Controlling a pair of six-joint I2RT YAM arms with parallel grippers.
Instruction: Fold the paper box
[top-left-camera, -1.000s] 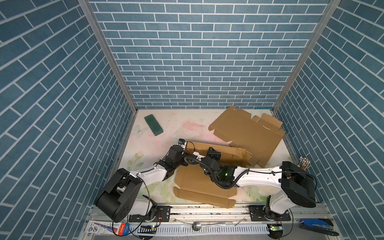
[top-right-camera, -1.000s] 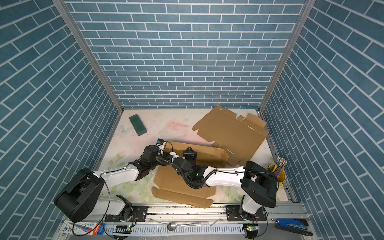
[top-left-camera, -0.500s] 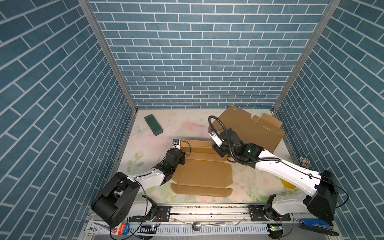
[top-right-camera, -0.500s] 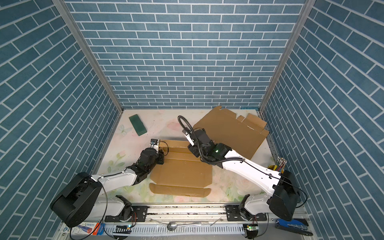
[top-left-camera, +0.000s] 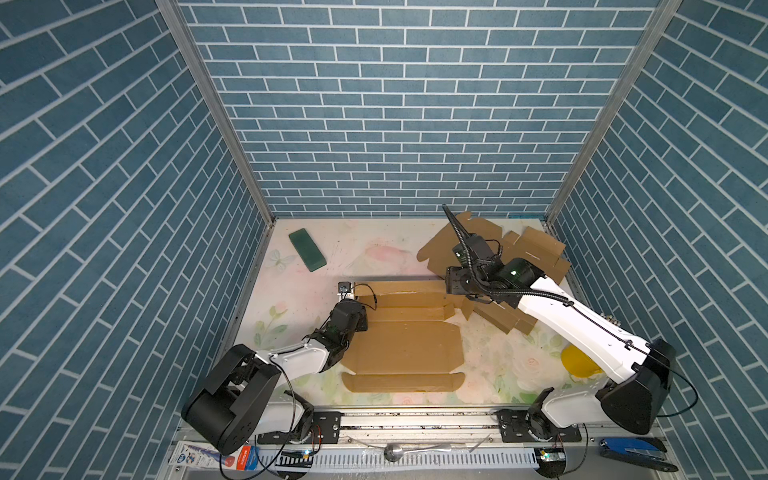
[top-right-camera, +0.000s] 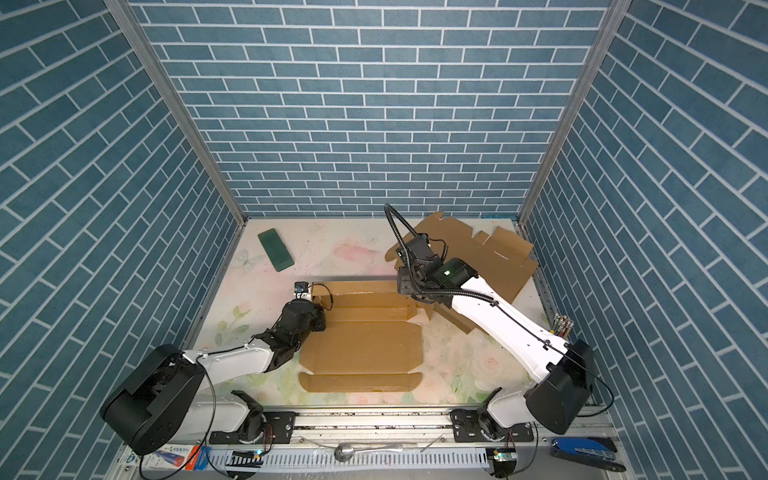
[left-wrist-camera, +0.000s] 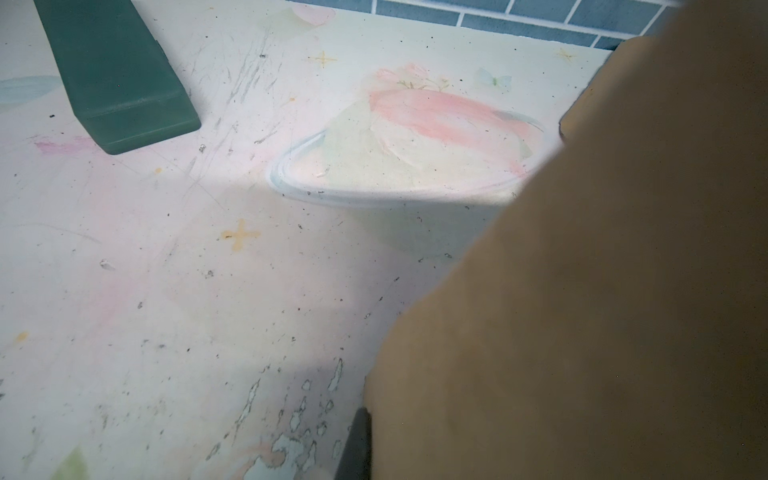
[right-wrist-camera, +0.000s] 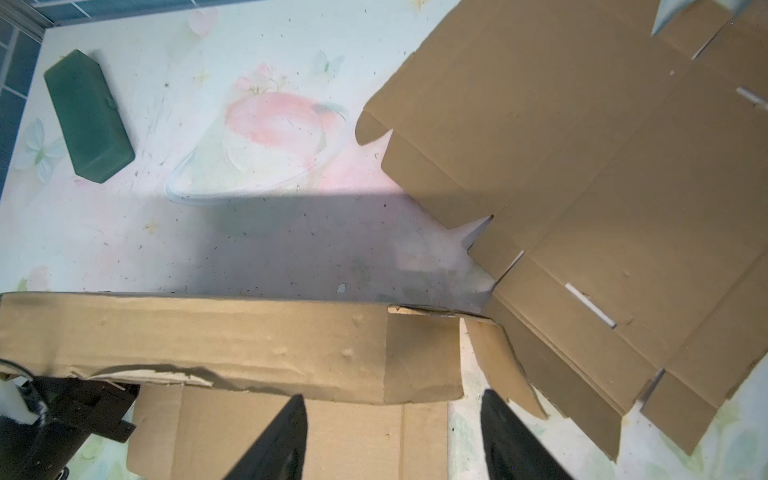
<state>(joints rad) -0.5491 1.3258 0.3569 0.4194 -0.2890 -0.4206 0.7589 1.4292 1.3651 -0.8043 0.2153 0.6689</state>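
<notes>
**Blue brick walls, flowered table**

Blue brick-patterned walls (top-left-camera: 395, 104) close in three sides of a pale table (top-left-camera: 374, 245) printed with faded flowers, scuffed and speckled. The paper box (top-left-camera: 407, 349) lies mostly flat in the middle, its far strip raised. The left pincer (top-left-camera: 362, 323) is closed on the box's left edge. The right pincer (right-wrist-camera: 392, 395) hangs with jaws apart over the box's far right corner, holding nothing. A green case (top-left-camera: 307, 249) lies far left and another cardboard sheet (top-left-camera: 536, 249) far right.

The paper box (top-left-camera: 405, 349) is plain brown; the surface (top-left-camera: 374, 249) is pale, printed with pink flowers and green leaves; the case (top-left-camera: 307, 249) at ten o'clock is dark green; the walls (top-left-camera: 395, 124) are blue brick.
</notes>
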